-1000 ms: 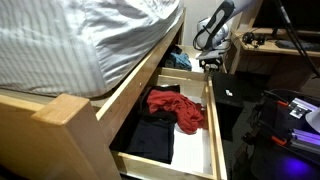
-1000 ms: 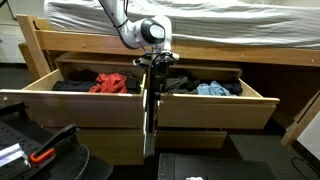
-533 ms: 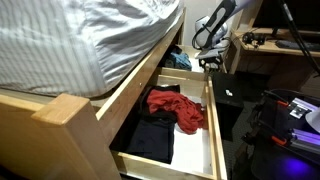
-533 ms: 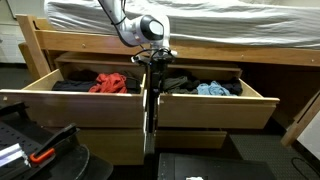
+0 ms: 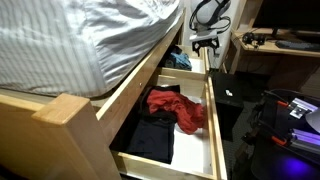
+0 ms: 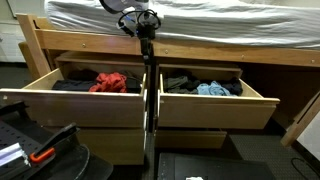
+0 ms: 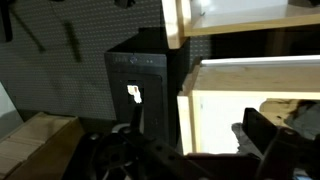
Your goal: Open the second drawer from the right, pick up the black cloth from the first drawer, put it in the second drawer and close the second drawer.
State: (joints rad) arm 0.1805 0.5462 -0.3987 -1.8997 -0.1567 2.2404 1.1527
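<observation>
**Tool up high, black cloth waiting on the far side of the red cloth**

In an exterior view along the bed, the tool hangs high with its fingers spread and nothing between them. The landmark is the red cloth, heaped in the open 1st drawer. The black cloth lies flat on the camera side of the red cloth, touching it. The tool sits well beyond the red cloth on the opposite side, and far above it. The reach, I'd judge, runs down along the drawer's length and over the red cloth, and the black cloth stretches along that same line.

Now the exterior view from the front, where both drawers stand pulled out. The black cloth is just beside the red cloth, on the side away from the tool. The tool is above the red cloth and off to its other side, over the seam between the 2 drawers. Past that seam is the 2nd drawer, holding a light blue cloth and a dark bundle.

In the wrist view there is no red cloth and no black cloth that I can make out. It shows a black box on the floor and two open pale-wood drawers, and I cannot tell which drawer is which.
</observation>
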